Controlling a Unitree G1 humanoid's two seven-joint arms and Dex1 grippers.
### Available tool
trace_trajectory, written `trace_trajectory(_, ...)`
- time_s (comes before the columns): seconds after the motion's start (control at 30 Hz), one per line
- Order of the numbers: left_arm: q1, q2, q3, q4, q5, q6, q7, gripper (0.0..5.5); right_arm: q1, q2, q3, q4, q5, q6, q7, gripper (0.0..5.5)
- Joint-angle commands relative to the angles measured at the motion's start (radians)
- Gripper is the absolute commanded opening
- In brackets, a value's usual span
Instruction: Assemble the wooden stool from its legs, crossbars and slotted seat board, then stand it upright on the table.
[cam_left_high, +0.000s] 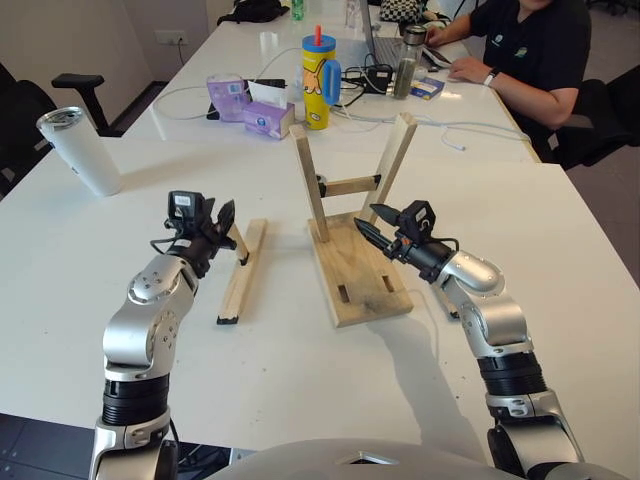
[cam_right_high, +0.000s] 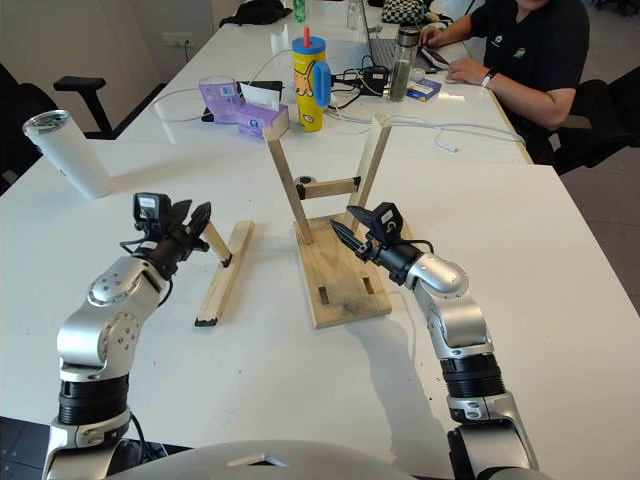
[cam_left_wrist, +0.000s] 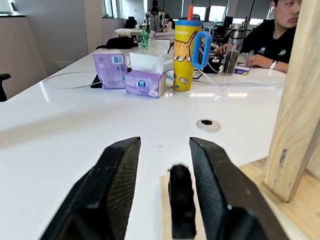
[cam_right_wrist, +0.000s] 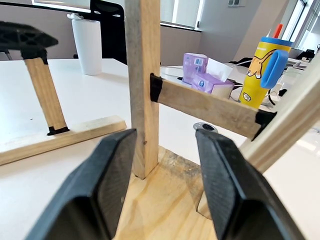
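Note:
The slotted seat board (cam_left_high: 365, 290) lies flat mid-table. Two legs (cam_left_high: 308, 180) stand in its far end, joined by a crossbar (cam_left_high: 348, 185). To its left a second leg (cam_left_high: 243, 272) lies flat, with a short black-tipped crossbar (cam_left_high: 240, 245) sticking up from it. My left gripper (cam_left_high: 215, 222) is open at that crossbar's top, and the black tip (cam_left_wrist: 181, 200) shows between its fingers (cam_left_wrist: 117, 170). My right gripper (cam_left_high: 372, 225) is open over the board, pointing at the standing legs; its fingers (cam_right_wrist: 112, 165) frame the near leg's base (cam_right_wrist: 142, 100) without touching it.
A white tumbler (cam_left_high: 80, 150) stands at the far left. Purple tissue boxes (cam_left_high: 268, 118), a yellow cup (cam_left_high: 318, 80) and cables sit behind the stool parts. The table's near half is bare white surface (cam_left_high: 300, 380).

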Motion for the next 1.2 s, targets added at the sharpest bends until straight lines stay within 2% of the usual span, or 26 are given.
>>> trace_trajectory(0.03,-0.121,0.004,0.023,-0.011,-0.032,0.042,-0.007,1.82,-0.014,0.004,-0.007,0.007,-0.003,-0.006,-0.009,2.17)
trace_trajectory(0.27,-0.375,0.017,0.076,0.112,-0.079,0.045,-0.026,1.82,-0.021,0.011,-0.019,0.019,0.000,-0.015,-0.021,2.17)
trace_trajectory(0.4,-0.324,-0.008,0.017,0.248,-0.031,0.007,-0.058,1.82,-0.022,0.011,-0.023,0.024,0.000,-0.020,-0.024,2.17)
trace_trajectory(0.57,-0.148,-0.070,-0.114,0.450,0.100,-0.123,-0.062,1.82,-0.027,0.017,-0.024,0.030,0.001,-0.027,-0.032,2.17)
trace_trajectory(0.7,-0.158,-0.085,-0.106,0.418,0.116,-0.182,-0.059,1.82,-0.021,0.019,-0.020,0.022,0.002,-0.024,-0.035,2.17)
trace_trajectory(0.83,-0.216,-0.066,-0.061,0.291,0.119,-0.210,-0.037,1.82,-0.015,0.020,-0.018,0.016,0.002,-0.022,-0.038,2.17)
trace_trajectory(1.0,-0.317,-0.062,0.161,0.059,-0.024,-0.236,0.051,1.82,-0.006,0.019,-0.018,0.006,0.004,-0.016,-0.040,2.17)
trace_trajectory(1.07,-0.286,-0.017,0.213,0.046,-0.040,-0.210,0.042,1.82,-0.002,0.021,-0.018,0.003,0.004,-0.014,-0.043,2.17)
trace_trajectory(1.13,-0.176,0.033,0.192,0.073,-0.009,-0.134,0.013,1.82,-0.008,0.024,-0.017,0.008,0.006,-0.012,-0.044,2.17)
trace_trajectory(1.2,-0.016,0.092,0.099,0.080,0.040,-0.041,-0.038,1.82,-0.003,0.023,-0.022,0.001,0.006,-0.010,-0.049,2.17)
